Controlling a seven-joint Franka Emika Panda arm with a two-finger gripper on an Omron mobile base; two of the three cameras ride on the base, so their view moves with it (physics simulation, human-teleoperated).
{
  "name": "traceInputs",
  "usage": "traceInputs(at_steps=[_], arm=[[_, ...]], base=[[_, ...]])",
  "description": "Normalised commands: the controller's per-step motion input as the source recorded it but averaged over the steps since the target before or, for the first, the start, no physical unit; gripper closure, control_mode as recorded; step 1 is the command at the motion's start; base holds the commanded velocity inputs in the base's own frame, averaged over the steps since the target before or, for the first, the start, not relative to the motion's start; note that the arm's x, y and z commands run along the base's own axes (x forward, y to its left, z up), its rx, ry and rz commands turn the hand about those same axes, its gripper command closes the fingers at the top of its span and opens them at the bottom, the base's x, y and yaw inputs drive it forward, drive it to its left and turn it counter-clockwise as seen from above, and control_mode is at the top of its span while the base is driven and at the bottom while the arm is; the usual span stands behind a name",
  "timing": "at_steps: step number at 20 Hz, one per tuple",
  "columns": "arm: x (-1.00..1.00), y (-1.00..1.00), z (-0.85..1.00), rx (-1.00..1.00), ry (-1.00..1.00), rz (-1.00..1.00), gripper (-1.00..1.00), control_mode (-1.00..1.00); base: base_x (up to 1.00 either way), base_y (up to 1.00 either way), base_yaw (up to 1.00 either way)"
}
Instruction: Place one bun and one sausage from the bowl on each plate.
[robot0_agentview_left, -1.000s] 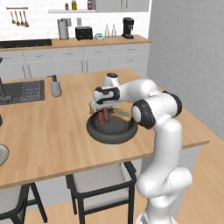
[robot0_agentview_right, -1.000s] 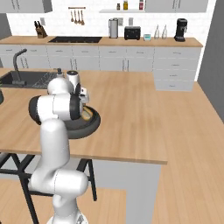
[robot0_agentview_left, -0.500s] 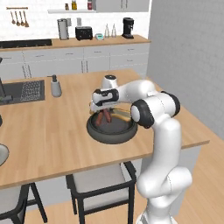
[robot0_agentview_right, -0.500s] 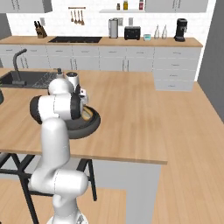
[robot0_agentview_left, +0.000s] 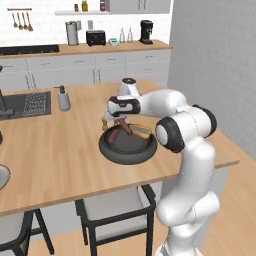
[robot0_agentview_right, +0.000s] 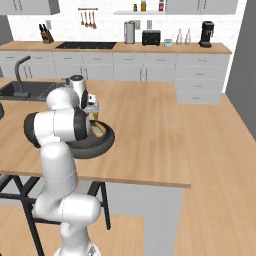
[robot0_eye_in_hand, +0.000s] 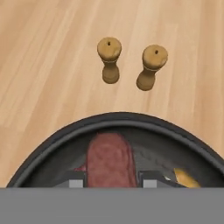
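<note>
The dark bowl (robot0_agentview_left: 106, 150) sits on the wooden island, near its front edge. In the hand view its thick rim (robot0_eye_in_hand: 118, 118) curves across the frame. A reddish-brown sausage (robot0_eye_in_hand: 109, 159) lies inside, and my gripper (robot0_eye_in_hand: 111, 181) is shut on it, one fingertip against each side. From the left base view my gripper (robot0_agentview_left: 119, 121) is lifting that sausage at the bowl's far side. A second sausage (robot0_agentview_left: 113, 135) lies beside it, and a tan bun (robot0_agentview_left: 142, 133) rests to the right. The bun (robot0_agentview_right: 101, 129) also shows past my arm in the right base view. The plates are out of view.
Two small wooden shakers (robot0_eye_in_hand: 109, 59) (robot0_eye_in_hand: 151, 65) stand on the counter just beyond the bowl. A soap dispenser (robot0_agentview_left: 63, 98) and a sink (robot0_agentview_left: 27, 103) lie at the far left. A pale round shape (robot0_agentview_left: 2, 176) is cut by the left edge. Stools stand under the front edge.
The jaws have closed from wide open onto the sausage in the bowl. The arm has shifted, and the bowl has stayed where it was.
</note>
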Motion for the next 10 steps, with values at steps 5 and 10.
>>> traceInputs(at_steps=[5,10], arm=[[-0.99,-0.28,1.0,0.0,-0.23,0.0,1.0,-1.0],[-1.0,-0.3,0.93,0.04,-0.02,-0.03,1.0,-1.0]], base=[[0.0,0.0,0.0],[0.0,0.0,0.0]])
